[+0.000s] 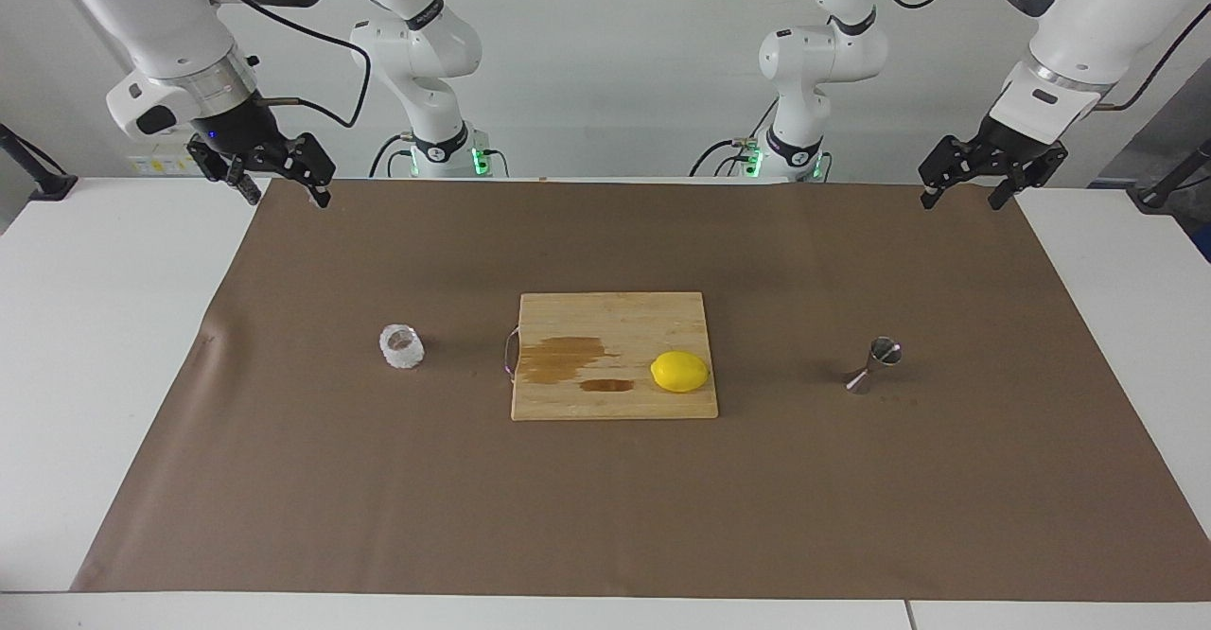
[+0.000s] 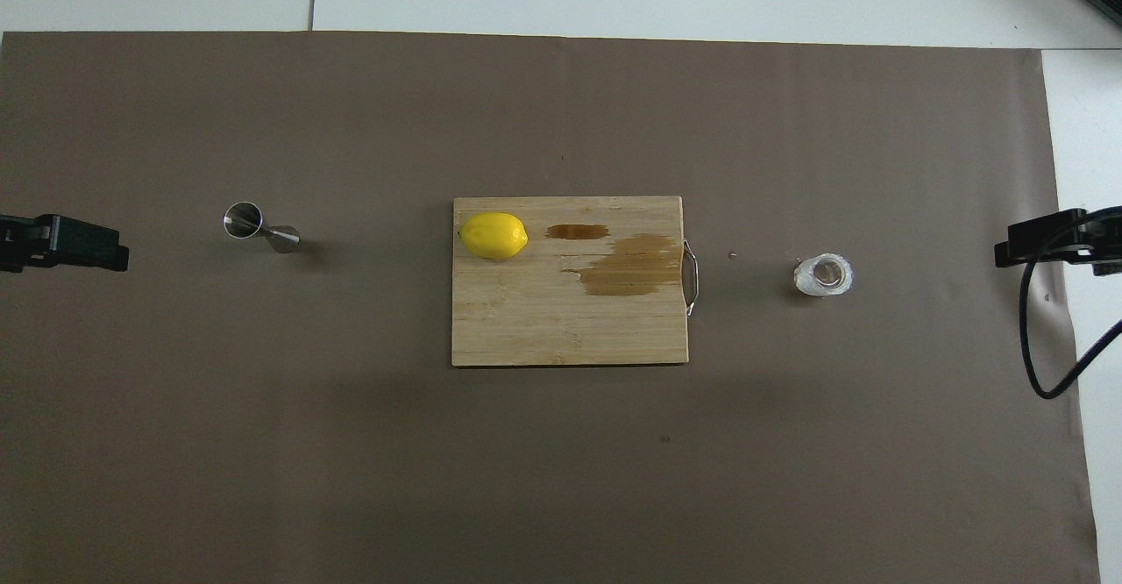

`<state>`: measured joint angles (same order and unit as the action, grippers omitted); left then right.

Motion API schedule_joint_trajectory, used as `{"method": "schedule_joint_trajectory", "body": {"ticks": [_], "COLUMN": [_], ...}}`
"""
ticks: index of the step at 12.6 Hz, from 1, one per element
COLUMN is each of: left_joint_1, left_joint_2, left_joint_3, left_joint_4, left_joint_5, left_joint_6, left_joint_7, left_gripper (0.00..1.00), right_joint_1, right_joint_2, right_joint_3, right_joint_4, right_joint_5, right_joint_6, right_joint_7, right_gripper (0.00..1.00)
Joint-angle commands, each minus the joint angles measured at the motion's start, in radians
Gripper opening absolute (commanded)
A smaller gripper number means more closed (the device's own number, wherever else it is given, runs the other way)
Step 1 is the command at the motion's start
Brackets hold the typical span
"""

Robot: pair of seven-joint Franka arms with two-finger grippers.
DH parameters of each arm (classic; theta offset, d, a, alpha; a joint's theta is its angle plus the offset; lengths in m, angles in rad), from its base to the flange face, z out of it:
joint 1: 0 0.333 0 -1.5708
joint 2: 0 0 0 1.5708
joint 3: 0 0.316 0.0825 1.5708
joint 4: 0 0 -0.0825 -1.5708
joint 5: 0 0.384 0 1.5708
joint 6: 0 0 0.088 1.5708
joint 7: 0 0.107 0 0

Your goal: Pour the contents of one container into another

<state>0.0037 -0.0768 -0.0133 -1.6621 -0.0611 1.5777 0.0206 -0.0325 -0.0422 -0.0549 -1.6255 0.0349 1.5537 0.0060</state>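
Both hands raised, spread – seemingly idle

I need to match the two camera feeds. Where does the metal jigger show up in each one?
Facing view: the jigger stands on the brown mat toward the view's right, beside the cutting board, toward the left arm's end of the table.
Overhead view: the jigger is toward the view's left, again beside the board.
Shared landmark: the lemon sits on the board's end nearest the jigger in both views.
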Motion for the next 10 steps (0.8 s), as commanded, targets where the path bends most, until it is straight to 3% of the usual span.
{"method": "schedule_joint_trajectory", "body": {"ticks": [1,7,10], "left_joint_1": [0.024,0.099,0.148], "left_joint_2": [-0.029,0.139,0.21], "left_joint_3": [0.004,0.003,-0.004], "left_joint_4": [-0.076,-0.068,-0.071], "left_joint_5": [-0.087,-0.31,-0.439], "left_joint_6": [0.038,-0.037,-0.054], "left_joint_7": [-0.055,-0.35,-0.592], "left_gripper": [1.0,1.0,1.0], "right_joint_1": [-0.004,-0.004,-0.004], "right_joint_2": [0.001,0.001,0.001], "right_joint_3": [0.003,0.001,0.001], "right_joint_4": [0.012,0.012,0.012], "right_joint_5": [0.016,0.016,0.016], "right_joint_6": [-0.02,-0.02,-0.02], "right_joint_7": [0.009,0.009,0.009], "right_gripper": [1.0,1.0,1.0]}}
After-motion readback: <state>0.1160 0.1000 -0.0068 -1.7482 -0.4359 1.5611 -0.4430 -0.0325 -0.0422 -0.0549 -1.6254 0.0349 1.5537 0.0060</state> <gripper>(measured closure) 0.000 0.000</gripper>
